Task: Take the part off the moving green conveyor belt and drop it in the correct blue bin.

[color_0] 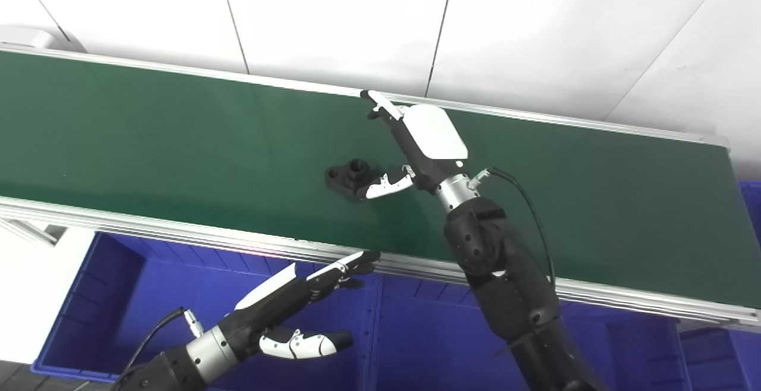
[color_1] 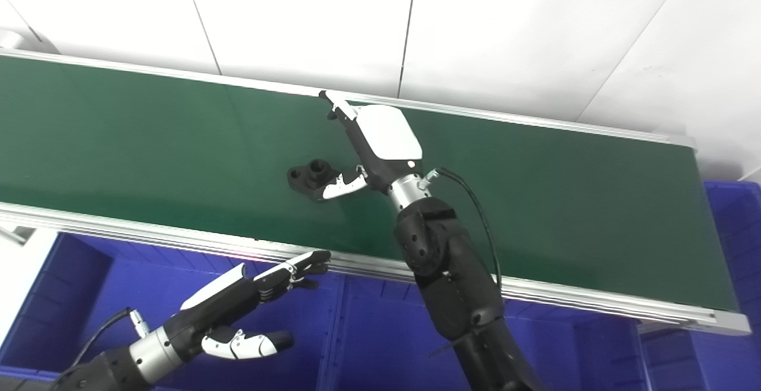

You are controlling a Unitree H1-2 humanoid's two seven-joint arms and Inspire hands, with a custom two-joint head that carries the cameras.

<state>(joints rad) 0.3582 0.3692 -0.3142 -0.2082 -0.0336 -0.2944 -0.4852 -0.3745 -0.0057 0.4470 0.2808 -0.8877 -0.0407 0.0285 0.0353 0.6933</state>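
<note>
Left hand (color_0: 285,314) idle, splayed, empty over blue bin (color_0: 89,296). Right hand (color_0: 410,147) spread, thumb touching part (color_0: 349,177) at 9 o'clock on belt (color_0: 148,135); grasp, drop pending.

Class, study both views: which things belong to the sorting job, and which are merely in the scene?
Part of the job:
black part
green conveyor belt
blue bins
right hand, open beside the part

Merely there:
left hand, open, waiting over the bins
white wall panels
</note>
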